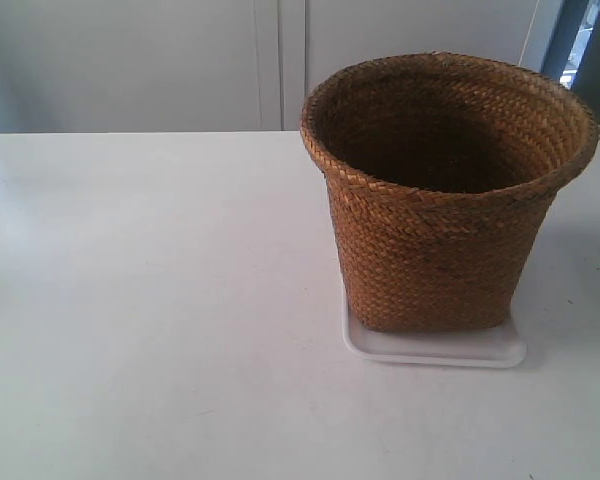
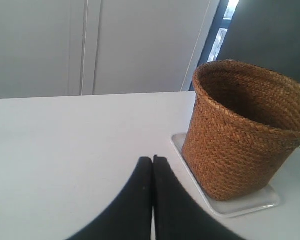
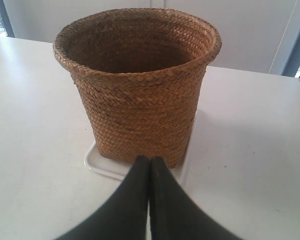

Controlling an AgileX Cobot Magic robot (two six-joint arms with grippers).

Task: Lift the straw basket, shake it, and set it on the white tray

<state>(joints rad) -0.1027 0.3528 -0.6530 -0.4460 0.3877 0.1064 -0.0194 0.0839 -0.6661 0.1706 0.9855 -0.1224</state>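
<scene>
The brown woven straw basket [image 1: 445,195] stands upright on the white tray [image 1: 440,348], its dark inside facing up. The left wrist view has the straw basket [image 2: 245,130] on the white tray [image 2: 240,205] off to one side of my left gripper [image 2: 153,159], which is shut with nothing between its black fingers and apart from the basket. In the right wrist view my right gripper [image 3: 150,159] is shut and empty, in front of the straw basket [image 3: 140,85] and over the white tray [image 3: 105,167]. Neither arm shows in the exterior view.
The basket and tray rest on a white table [image 1: 150,300]. A pale wall with panel seams [image 1: 280,60] runs behind the table's far edge. A dark window frame [image 1: 570,40] stands at the back, beyond the basket.
</scene>
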